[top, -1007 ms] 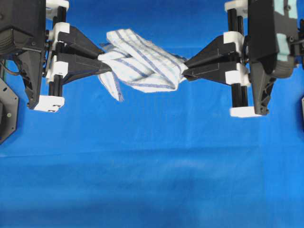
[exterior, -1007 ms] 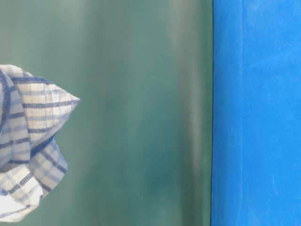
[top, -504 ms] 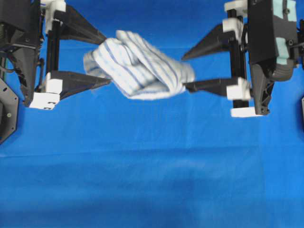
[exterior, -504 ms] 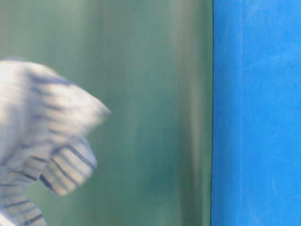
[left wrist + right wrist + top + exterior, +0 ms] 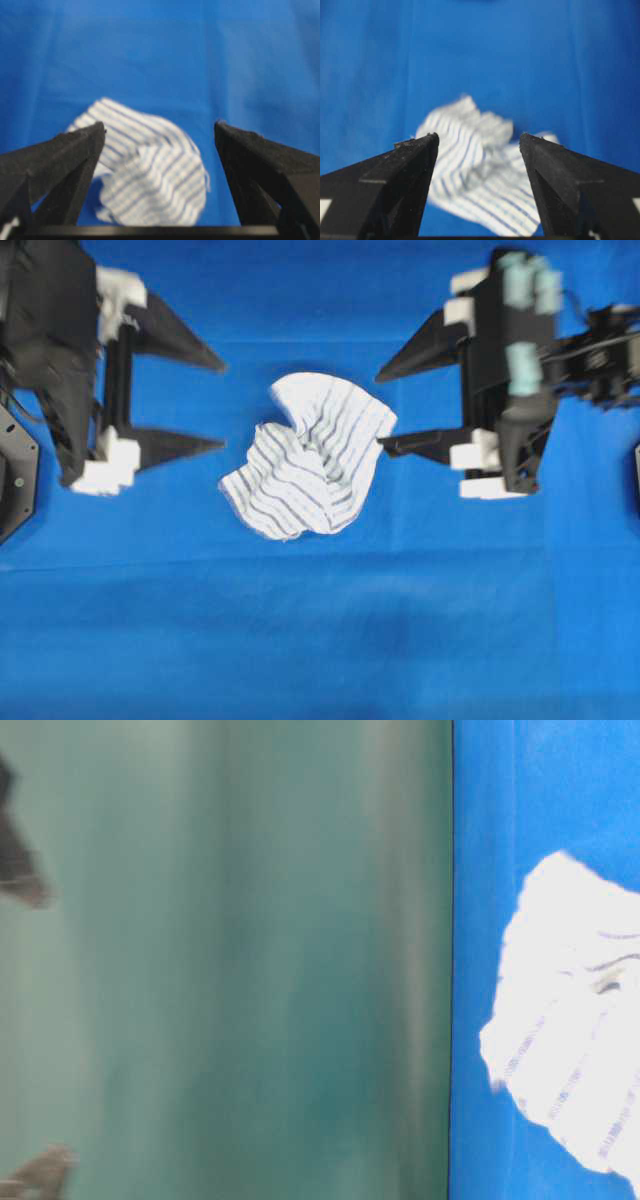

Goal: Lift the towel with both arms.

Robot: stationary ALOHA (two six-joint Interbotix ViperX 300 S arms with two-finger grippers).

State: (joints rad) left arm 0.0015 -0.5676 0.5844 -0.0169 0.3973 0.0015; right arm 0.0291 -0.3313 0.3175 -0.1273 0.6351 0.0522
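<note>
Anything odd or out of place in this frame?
Yes. The towel lies crumpled on the blue cloth, held by neither arm. The left gripper and right gripper flank it with fingers spread wide.

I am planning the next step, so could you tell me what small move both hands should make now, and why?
Probably lower both open hands to the towel: it lies crumpled on the blue cloth, unheld, between the left hand and right hand.

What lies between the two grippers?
Only the towel, crumpled on the blue cloth, between the open left gripper and open right gripper, in the overhead view.
</note>
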